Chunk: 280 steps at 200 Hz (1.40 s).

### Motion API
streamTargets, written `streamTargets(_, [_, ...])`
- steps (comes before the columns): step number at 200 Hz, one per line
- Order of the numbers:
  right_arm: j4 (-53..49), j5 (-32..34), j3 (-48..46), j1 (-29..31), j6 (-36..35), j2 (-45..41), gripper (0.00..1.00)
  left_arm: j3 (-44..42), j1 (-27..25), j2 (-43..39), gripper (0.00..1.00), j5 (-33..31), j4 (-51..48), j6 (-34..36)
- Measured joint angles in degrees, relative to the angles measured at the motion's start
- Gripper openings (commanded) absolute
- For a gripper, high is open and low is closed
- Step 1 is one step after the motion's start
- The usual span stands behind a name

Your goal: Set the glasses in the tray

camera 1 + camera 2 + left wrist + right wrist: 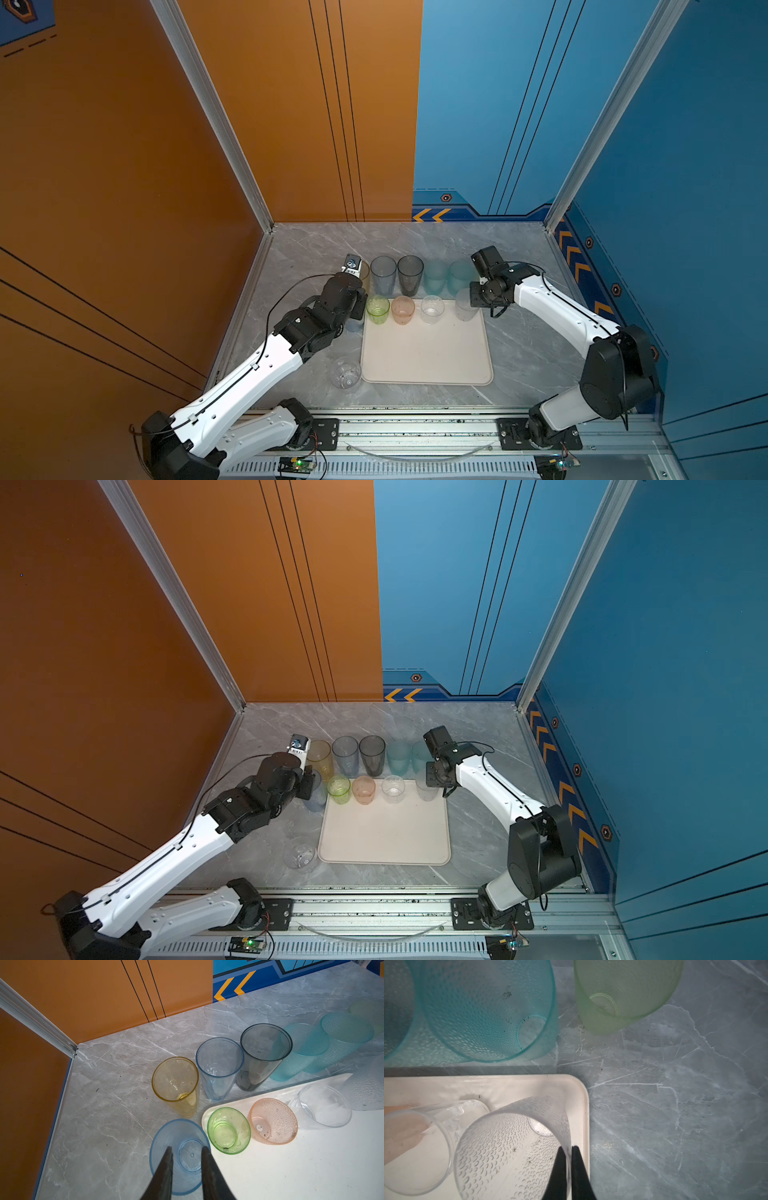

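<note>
Right claw [569, 1153] clamps the wall of the dimpled clear tumbler [498, 1147] inside the tray [424, 357], lower centre of frame, alongside green tumbler [228, 1130], pink tumbler [272, 1122], short clear tumbler [324, 1105]. Left claw [187, 1149] part-open over blue tumbler [162, 1132], off-tray.

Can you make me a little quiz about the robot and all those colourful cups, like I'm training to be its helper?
1. How many glasses are in the tray, counting the one being held?
2. True or false: the right gripper pinches the tall yellow glass.
3. Which glass sits right under the left gripper? A) pink B) ribbed blue glass C) smoky grey
Key: 1) four. 2) false, it pinches the dimpled clear glass. 3) B.
</note>
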Motion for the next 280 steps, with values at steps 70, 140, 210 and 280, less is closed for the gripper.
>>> streamTargets(70, [2.2,-0.7,-0.3,-1.3,0.0,2.4,0.01,0.0,0.0,0.2,0.26,0.0,0.0,0.0])
streamTargets(140, [3.6,-1.1,-0.3,-1.6,-0.1,3.0,0.13,0.0,0.1,0.5,0.26,0.0,0.0,0.0])
streamTargets(210, [3.8,-1.9,-0.4,-1.7,0.0,3.0,0.25,0.2,0.1,1.0,0.24,0.1,-0.6,0.0])
streamTargets(280, [3.7,-2.5,-1.6,-1.7,-0.1,-3.5,0.41,1.6,0.0,1.0,0.23,0.5,-6.0,-0.5])
